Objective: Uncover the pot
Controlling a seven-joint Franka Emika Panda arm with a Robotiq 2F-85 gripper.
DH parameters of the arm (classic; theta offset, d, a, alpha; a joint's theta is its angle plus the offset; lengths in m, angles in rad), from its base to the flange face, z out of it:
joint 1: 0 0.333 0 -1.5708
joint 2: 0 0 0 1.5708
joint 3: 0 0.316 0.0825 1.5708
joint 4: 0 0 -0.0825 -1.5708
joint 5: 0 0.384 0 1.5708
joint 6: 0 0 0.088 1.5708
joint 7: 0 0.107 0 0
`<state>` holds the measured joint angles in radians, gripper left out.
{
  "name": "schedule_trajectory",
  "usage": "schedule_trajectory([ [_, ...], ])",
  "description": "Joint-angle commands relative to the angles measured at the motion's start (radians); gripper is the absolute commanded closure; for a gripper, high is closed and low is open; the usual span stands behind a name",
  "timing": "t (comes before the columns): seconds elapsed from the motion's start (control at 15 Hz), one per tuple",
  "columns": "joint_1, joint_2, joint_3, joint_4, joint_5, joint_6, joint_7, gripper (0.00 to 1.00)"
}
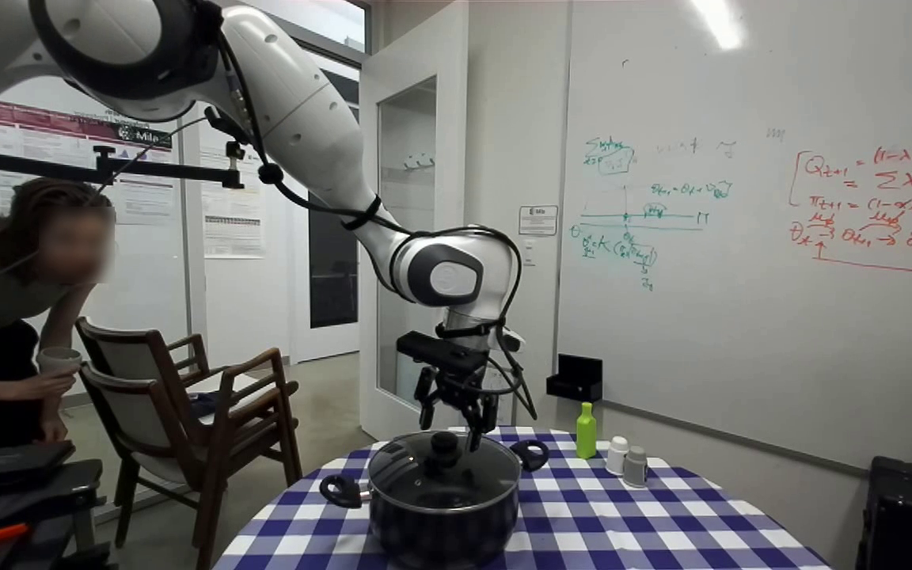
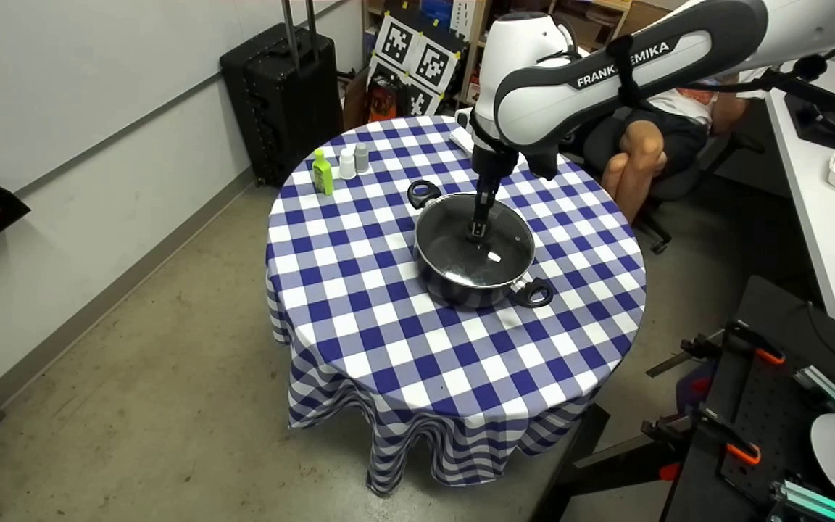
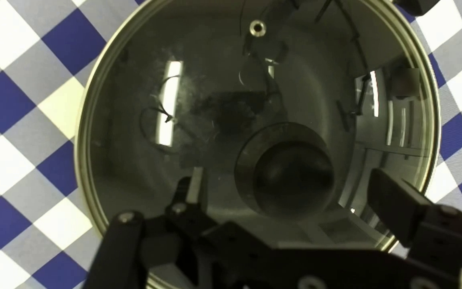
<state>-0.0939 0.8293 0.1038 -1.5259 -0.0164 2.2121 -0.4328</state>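
The wide black pot stands on the checkered table, and it also shows in an exterior view. Its clear glass lid sits on it, and the lid fills most of the wrist view. A round black knob is at the lid's centre; it also shows in the wrist view. My gripper is open over the lid, one finger on each side of the knob, with a gap on both sides. It shows in both exterior views. How far the fingertips reach down beside the knob is hard to tell.
A green bottle, a white shaker and a grey shaker stand on the table beyond the pot. Black side handles stick out from the pot. A whiteboard wall is behind. A white item lies near the table edge.
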Motion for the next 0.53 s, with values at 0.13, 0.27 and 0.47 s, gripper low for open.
schedule_trajectory([
  [0.13, -0.004, 0.021, 0.01, 0.044, 0.001, -0.005, -0.024, 0.0],
  [0.27, -0.001, 0.02, 0.008, 0.044, -0.002, -0.002, -0.021, 0.0],
  [0.47, 0.011, 0.02, 0.0, 0.038, -0.017, 0.005, -0.011, 0.0],
])
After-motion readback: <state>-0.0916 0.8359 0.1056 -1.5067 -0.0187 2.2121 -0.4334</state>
